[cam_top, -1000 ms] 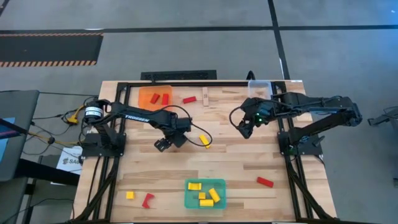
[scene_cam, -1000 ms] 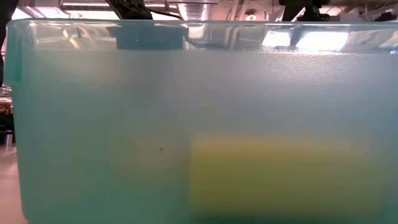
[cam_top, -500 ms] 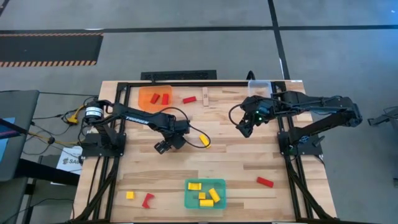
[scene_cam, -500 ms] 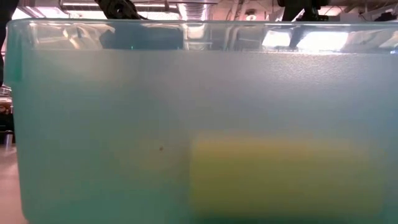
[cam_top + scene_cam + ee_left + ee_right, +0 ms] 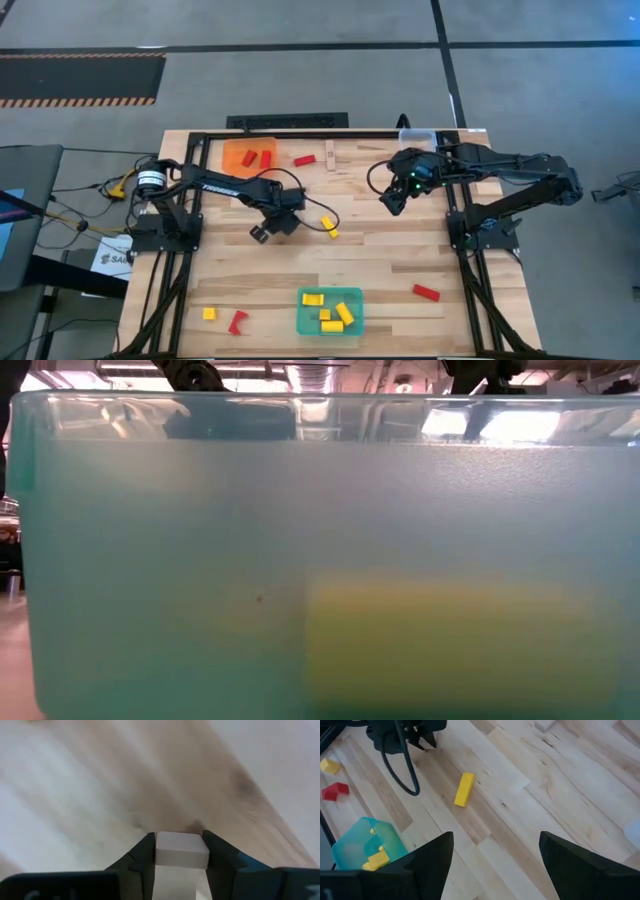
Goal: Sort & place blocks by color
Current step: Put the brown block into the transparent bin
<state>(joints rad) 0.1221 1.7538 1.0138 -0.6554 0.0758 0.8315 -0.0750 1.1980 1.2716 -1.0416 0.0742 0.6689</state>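
My left gripper (image 5: 258, 234) hovers over the table's middle left and is shut on a pale wood block (image 5: 180, 851). Over the right middle, my right gripper (image 5: 392, 205) is open and holds nothing; its fingers frame the table in its wrist view. A yellow block (image 5: 328, 227) (image 5: 464, 789) lies flat on the table between the two grippers. Two red blocks (image 5: 257, 158) lie in the orange tray (image 5: 234, 152). Several yellow blocks (image 5: 330, 312) lie in the teal tray (image 5: 303, 324). Loose red, yellow and wood blocks lie scattered on the table. My left gripper pinches the pale wood block between its two fingers (image 5: 146, 855), which sit on two opposite side faces. The block's end face (image 5: 181, 844) sticks out past the fingertips toward the table. The fingers point down from above. Whether the block touches the table, I cannot tell.
A red block (image 5: 304, 160) and a wood block (image 5: 330, 155) lie near the far edge, by a clear tray (image 5: 417, 137). Near the front lie a red block (image 5: 426, 292), a yellow one (image 5: 209, 313) and a red one (image 5: 237, 322). The teal tray's wall (image 5: 150, 560) fills the low view.
My left gripper has come down a little toward the table and shut on the pale block. The blocks on the table have stayed where they were.
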